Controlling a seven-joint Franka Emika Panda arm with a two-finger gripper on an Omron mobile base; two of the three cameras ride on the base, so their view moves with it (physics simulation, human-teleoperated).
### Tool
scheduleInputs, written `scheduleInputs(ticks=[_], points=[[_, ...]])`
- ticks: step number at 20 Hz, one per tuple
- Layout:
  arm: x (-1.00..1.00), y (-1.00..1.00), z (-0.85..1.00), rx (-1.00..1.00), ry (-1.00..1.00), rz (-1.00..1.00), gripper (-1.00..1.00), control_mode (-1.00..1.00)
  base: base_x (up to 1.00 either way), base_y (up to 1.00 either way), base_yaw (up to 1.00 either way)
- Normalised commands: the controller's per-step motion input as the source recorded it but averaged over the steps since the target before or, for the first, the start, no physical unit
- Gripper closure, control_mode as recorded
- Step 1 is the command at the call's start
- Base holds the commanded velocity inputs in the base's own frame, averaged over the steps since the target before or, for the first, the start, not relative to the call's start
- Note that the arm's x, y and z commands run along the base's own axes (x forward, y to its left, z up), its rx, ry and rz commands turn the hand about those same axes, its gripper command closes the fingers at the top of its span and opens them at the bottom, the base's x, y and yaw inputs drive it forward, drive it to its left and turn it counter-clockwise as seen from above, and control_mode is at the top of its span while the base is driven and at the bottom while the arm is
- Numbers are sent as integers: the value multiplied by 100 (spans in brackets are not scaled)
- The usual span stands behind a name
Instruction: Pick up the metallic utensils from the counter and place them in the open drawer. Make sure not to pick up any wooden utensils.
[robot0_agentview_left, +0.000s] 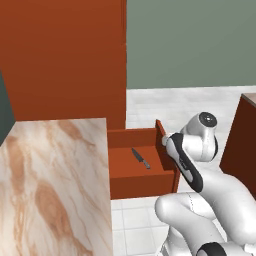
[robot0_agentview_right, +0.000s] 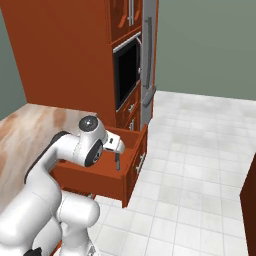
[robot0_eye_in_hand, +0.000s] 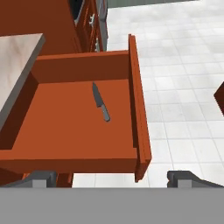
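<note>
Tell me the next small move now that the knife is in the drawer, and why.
Probably lift the open gripper clear and swing back toward the counter. The knife lies flat on the open drawer floor, apart from the fingers, so that piece looks done.

- Light is even and diffuse across all three views, bright enough to read every surface, with no visible lamp or window as its source.
- The drawer (robot0_eye_in_hand: 78, 113) floor is flat in tone; its inner walls are slightly darker, giving soft shading rather than cast shadows.
- The knife (robot0_eye_in_hand: 101, 101) throws almost no shadow (a rendered look throughout).
- The counter (robot0_agentview_left: 50, 175) marble shows no glare; the arm's white shells in the left base view carry gentle gradients, not sharp highlights.
- Edges are crisp near and far, with no motion blur or defocus.
- Straight lines of floor tiles stay straight toward the borders, so no lens bending shows.
</note>
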Motion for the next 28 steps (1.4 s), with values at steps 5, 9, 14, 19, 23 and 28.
scheduleInputs(ticks=[5,9,14,19,23,28], points=[[0,0,0,0,0,0,-100,100,-24,-17,0],[0,0,0,0,0,0,-100,100,-73,-40,0],[0,0,0,0,0,0,-100,100,-71,-74,-2],[0,0,0,0,0,0,-100,100,-24,-100,-1],[0,0,0,0,0,0,-100,100,8,-98,0],[0,0,0,0,0,0,-100,100,90,-52,0]])
